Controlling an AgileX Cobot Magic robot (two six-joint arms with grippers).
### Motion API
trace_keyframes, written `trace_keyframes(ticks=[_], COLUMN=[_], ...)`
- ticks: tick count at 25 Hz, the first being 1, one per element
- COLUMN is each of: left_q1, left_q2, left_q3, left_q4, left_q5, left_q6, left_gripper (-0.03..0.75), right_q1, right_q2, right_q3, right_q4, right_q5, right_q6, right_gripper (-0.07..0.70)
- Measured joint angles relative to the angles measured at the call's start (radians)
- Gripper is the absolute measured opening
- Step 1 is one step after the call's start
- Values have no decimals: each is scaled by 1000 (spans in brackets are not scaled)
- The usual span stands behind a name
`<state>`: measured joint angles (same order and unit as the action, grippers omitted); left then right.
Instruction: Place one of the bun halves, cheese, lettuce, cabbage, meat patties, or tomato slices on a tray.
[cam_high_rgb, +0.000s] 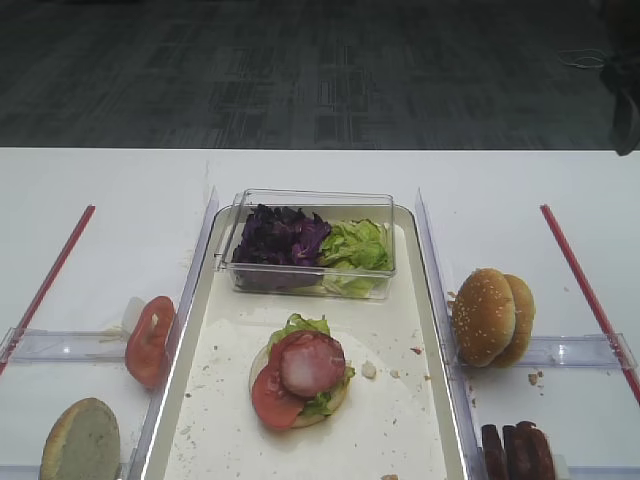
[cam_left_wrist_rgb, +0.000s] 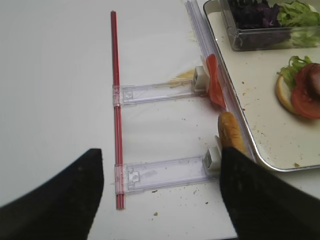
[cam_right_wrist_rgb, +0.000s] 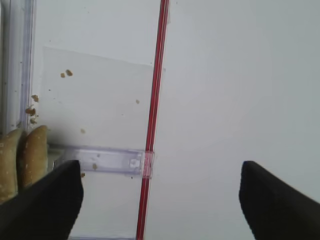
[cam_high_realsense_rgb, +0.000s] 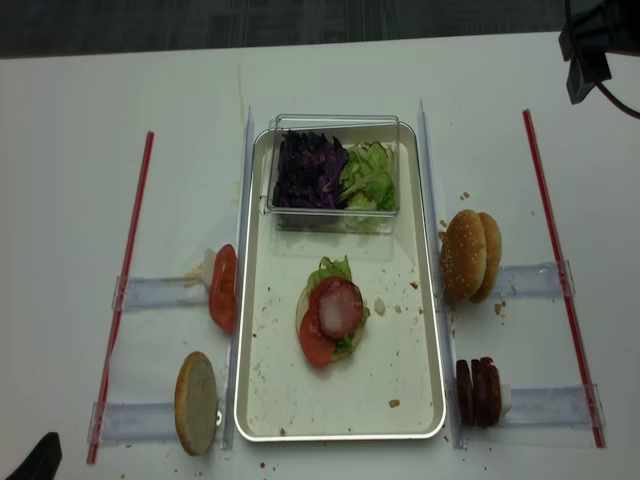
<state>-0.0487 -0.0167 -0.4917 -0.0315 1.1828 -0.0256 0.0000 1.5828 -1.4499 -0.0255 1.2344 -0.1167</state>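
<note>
On the cream tray lies a stack: bun base, lettuce, a tomato slice and a meat patty on top. Cabbage and more lettuce fill a clear box. Bun halves and meat patties stand right of the tray. A tomato slice and a bun half stand to its left. My left gripper hangs open over the table left of that bun. My right gripper is open over a red strip, empty. No cheese shows.
Clear plastic rails hold the food upright on both sides of the tray. Red strips run along the table's outer left and right. Crumbs dot the tray and table. A dark object hangs at the far right corner.
</note>
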Motion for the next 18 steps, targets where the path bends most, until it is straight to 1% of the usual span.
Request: trace_keyframes(ticks=[3,6,9,14,18], left_q1=[0,0,0,0,0], left_q2=[0,0,0,0,0], left_q3=[0,0,0,0,0], left_q4=[0,0,0,0,0], left_q5=[0,0,0,0,0], left_q6=[0,0,0,0,0], left_gripper=[491,491,491,491,491], right_q1=[0,0,0,0,0], right_q2=[-85,-188,-305,-526,-695], right_q3=[57,138,248,467,629], right_q4=[0,0,0,16,37], right_q5=[2,-3,-54,-149,-205], right_q6=[0,0,0,4,10], right_gripper=[660,660,660,660,660])
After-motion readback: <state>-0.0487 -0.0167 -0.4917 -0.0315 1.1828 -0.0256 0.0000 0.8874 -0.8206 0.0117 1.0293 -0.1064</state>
